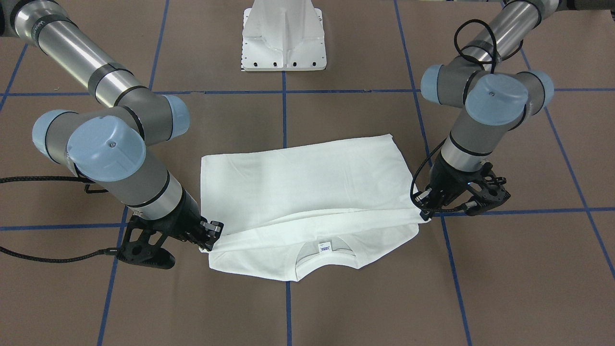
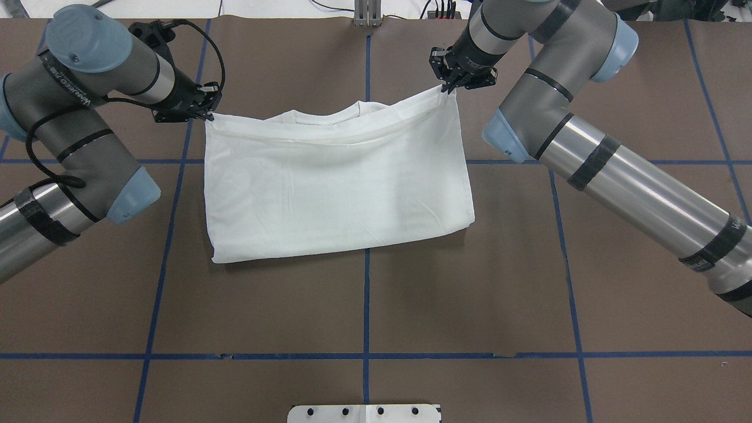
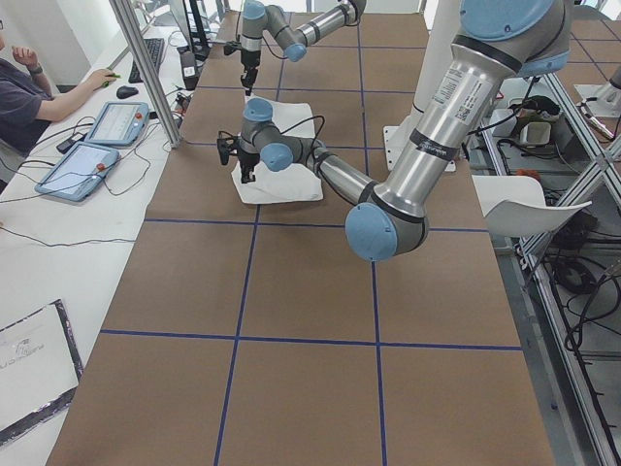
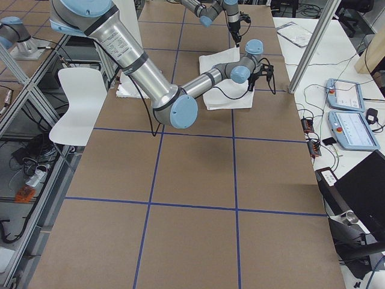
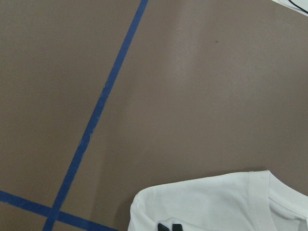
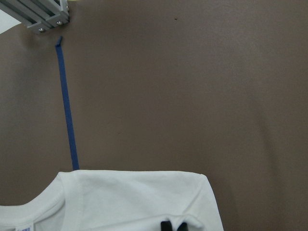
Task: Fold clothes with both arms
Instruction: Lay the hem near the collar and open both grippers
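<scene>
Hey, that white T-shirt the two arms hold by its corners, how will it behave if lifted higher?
Probably floppy: the held edge of the T-shirt sags between the left hand and right hand. Likely light, since two pinched corners alone lift that edge. It lies folded and creased, so expect draping, not a kept shape.

1. One shirt [image 2: 338, 188] was seen.
2. Two arms stood: left arm [image 2: 88, 138], right arm [image 2: 634, 179].
3. Two grippers showed: left gripper [image 2: 208, 114], right gripper [image 2: 449, 88].
4. One pedestal [image 1: 284, 43] stood on the table [image 2: 364, 294].
5. One person [image 3: 19, 97] was seen.
</scene>
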Controlling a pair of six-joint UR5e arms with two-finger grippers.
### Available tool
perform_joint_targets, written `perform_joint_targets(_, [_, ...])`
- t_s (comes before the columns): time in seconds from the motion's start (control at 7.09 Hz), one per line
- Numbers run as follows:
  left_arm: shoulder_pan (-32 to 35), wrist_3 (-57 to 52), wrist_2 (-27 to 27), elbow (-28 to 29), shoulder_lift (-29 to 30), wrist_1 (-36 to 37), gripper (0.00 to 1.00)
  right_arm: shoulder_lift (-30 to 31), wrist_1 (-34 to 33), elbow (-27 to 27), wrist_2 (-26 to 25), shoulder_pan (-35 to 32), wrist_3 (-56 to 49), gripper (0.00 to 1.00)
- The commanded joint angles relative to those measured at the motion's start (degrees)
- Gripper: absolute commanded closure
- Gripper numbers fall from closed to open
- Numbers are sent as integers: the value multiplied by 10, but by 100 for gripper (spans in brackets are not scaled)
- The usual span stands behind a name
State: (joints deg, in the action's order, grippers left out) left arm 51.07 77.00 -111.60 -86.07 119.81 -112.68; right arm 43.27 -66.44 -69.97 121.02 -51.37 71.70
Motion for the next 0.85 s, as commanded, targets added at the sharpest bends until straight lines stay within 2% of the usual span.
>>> perform_joint_targets(0.0, [7,0,1,22,1,-14,100,-7,13,29,-3,2,-1,100])
perform_joint_targets(0.71, [5,2,0,23,9,-13,100,-9,15,26,-3,12,-1,100])
